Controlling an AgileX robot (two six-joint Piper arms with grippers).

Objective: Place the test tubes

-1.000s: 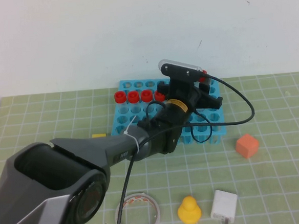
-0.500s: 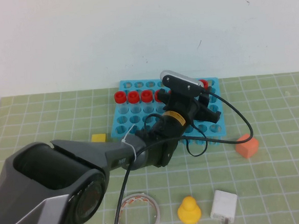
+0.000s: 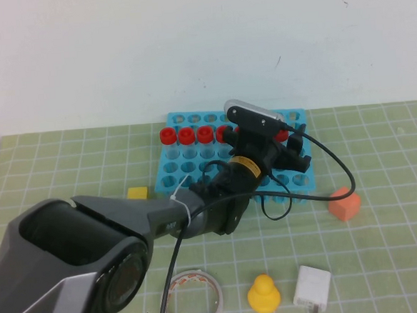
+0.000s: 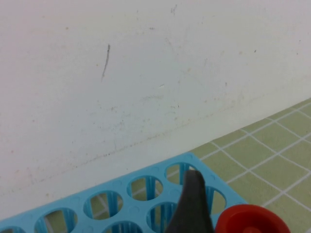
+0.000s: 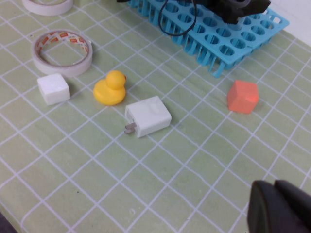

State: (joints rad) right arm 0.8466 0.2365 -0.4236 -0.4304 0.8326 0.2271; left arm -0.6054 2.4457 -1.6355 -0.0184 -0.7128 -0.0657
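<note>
1. A red-capped test tube (image 4: 251, 219) stands upright in the blue rack (image 3: 173, 166), in a hole near the rack's far right corner.
2. The left gripper (image 3: 282, 135) is right over that tube. Its jaws are parted, and in the left wrist view one dark finger (image 4: 192, 204) stands just beside the red cap – the other finger is out of sight.
3. Four more red-capped tubes (image 3: 185, 135) stand side by side in one row toward the rack's far left corner.
4. The rack sits at the middle of the table's far edge, close to the white wall. The left arm reaches across it from the near left corner, with a black cable (image 3: 341, 163) looping off the rack's right side.
5. An orange cube (image 3: 344, 203) lies just off the rack's near right corner, and a small yellow block (image 3: 137, 192) lies off its near left corner.
6. Along the near edge lie a tape roll (image 3: 192, 295), a yellow duck (image 3: 263, 294) and a white charger (image 3: 313, 285) – each apart from the others.
7. The right gripper (image 5: 274, 194) hangs above the near right part of the table, jaws closed on nothing.
</note>
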